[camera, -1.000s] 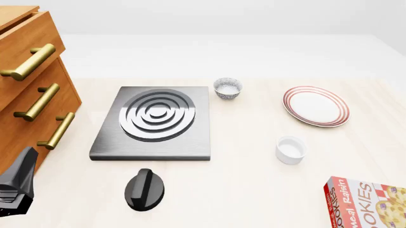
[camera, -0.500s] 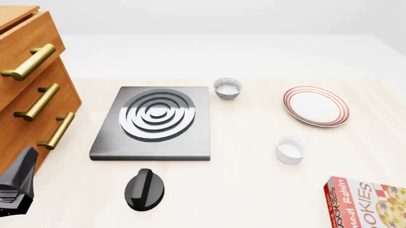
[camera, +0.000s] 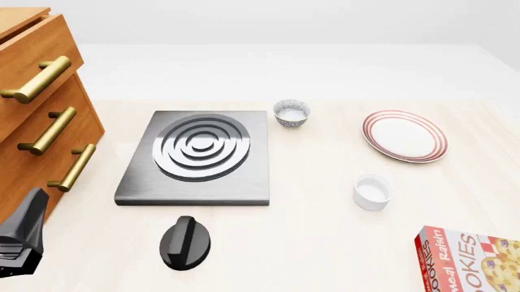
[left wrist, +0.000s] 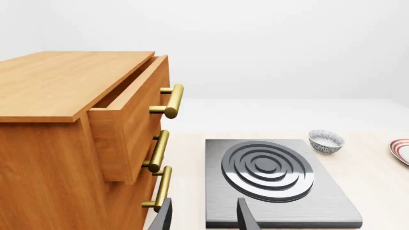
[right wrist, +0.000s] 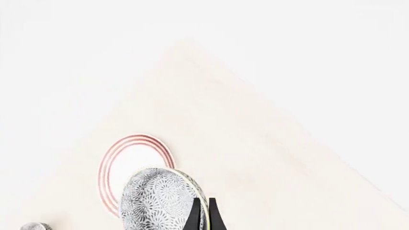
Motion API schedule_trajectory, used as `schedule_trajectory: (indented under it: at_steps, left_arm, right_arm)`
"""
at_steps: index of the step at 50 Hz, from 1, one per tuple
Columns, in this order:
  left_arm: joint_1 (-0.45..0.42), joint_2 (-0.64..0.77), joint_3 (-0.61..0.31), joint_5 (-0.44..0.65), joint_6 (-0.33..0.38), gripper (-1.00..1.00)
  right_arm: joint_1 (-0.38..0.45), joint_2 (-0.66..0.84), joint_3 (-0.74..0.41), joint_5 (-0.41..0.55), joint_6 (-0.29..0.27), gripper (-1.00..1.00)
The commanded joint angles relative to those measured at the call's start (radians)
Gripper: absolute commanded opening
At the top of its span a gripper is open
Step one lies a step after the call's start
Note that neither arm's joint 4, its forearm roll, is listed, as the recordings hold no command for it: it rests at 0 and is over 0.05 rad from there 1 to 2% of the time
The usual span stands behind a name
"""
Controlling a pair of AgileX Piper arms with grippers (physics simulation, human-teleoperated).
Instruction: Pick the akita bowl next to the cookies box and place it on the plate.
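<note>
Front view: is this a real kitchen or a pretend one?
Probably a pretend kitchen on a table, drawn by a computer. There's a flat stove burner plate with its black knob, a wooden drawer cabinet, a plate and a cookies box.

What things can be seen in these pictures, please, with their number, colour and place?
speckled bowl: two, grey-and-white; one on the table by the hob's far right corner, the other tilted in the right fingers
plate: one, white with red rings; far right of the table
cup: one, plain white; nearer than the plate
cookies box: one, red; near right corner, cut off by the picture's edge
hob: one, grey metal; centre
knob: one, black; in front of the hob
drawer cabinet: one, brown wood with brass handles; left, top drawer partly open
left fingers: black; apart, holding nothing
right fingers: black; closed on the bowl's rim
</note>
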Motion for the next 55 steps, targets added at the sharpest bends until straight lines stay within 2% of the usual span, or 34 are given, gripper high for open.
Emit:
schedule_trajectory:
  at_steps: [1, 13, 16, 28, 30, 35, 39, 45, 50, 54, 55]
  left_arm:
    - [0.000, 0.000, 0.000, 0.000, 0.000, 1.00]
    - [0.000, 0.000, 0.000, 0.000, 0.000, 1.00]
    - [0.000, 0.000, 0.000, 0.000, 0.000, 1.00]
    - [0.000, 0.000, 0.000, 0.000, 0.000, 1.00]
    - [0.000, 0.000, 0.000, 0.000, 0.000, 1.00]
    - [0.000, 0.000, 0.000, 0.000, 0.000, 1.00]
    - [0.000, 0.000, 0.000, 0.000, 0.000, 1.00]
    - [0.000, 0.000, 0.000, 0.000, 0.000, 1.00]
    - [0.000, 0.000, 0.000, 0.000, 0.000, 1.00]
    - [0.000, 0.000, 0.000, 0.000, 0.000, 1.00]
    - [0.000, 0.000, 0.000, 0.000, 0.000, 1.00]
  right_arm:
    - [0.076, 0.005, 0.010, -0.023, 0.054, -1.00]
    - [0.166, 0.032, 0.035, -0.061, 0.123, -1.00]
    - [0.171, 0.040, 0.039, -0.069, 0.117, -1.00]
    - [0.235, 0.034, 0.125, -0.145, 0.176, -1.00]
    - [0.262, 0.037, 0.158, -0.178, 0.208, -1.00]
    - [0.283, 0.043, 0.184, -0.209, 0.230, -1.00]
    - [0.321, 0.045, 0.231, -0.257, 0.277, -1.00]
    - [0.332, 0.069, 0.257, -0.301, 0.297, -1.00]
    - [0.364, 0.075, 0.302, -0.352, 0.341, -1.00]
    - [0.371, 0.082, 0.317, -0.369, 0.351, -1.00]
    - [0.361, 0.090, 0.307, -0.363, 0.338, -1.00]
